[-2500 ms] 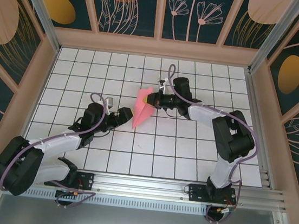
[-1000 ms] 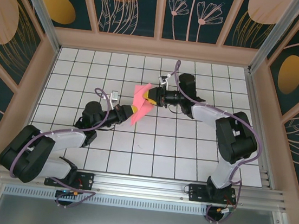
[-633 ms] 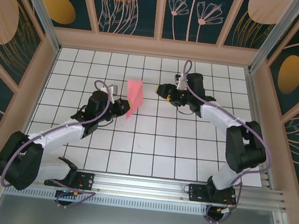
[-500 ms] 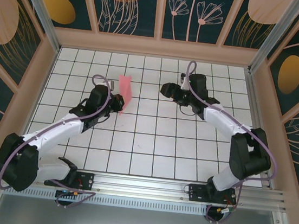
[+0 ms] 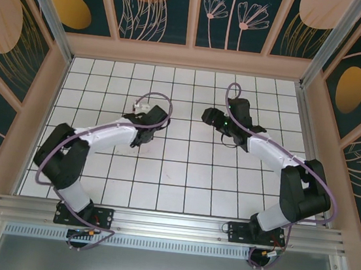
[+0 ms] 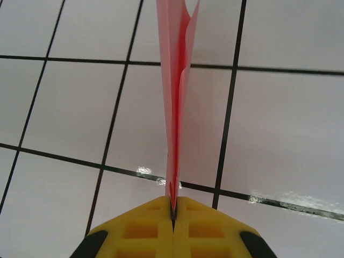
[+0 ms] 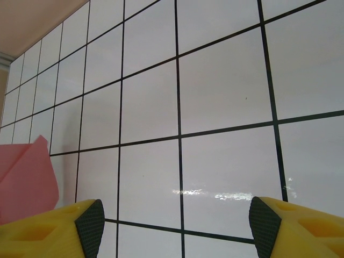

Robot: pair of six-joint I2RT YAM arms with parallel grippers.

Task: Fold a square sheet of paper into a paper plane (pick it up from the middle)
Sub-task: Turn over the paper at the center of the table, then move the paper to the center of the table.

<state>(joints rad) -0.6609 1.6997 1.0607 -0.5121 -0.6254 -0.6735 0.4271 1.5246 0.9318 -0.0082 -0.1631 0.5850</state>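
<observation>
Over on the left, the left gripper (image 6: 173, 214) has its yellow fingers (image 6: 141, 228) pinched tight on the slim folded salmon-pink paper plane (image 6: 174, 80), edge-on over the white grid-tiled table (image 6: 279, 134), while the right gripper (image 7: 177, 231) gapes wide and empty, and the folding is not done yet.

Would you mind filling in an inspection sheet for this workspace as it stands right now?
Surface: white grid table, bare, slight glare on the tiles.
Job's things: pink paper, folded, seen edge-on, sticking out from the left fingers.
Clutter: nothing seen.
Grippers: left gripper shut on the pink paper; right gripper open, holding nothing.
Cables: purple cables loop over both arms near the wrists.
Surroundings: dark floral wall panels in a wooden frame; metal rail at the near edge.
</observation>
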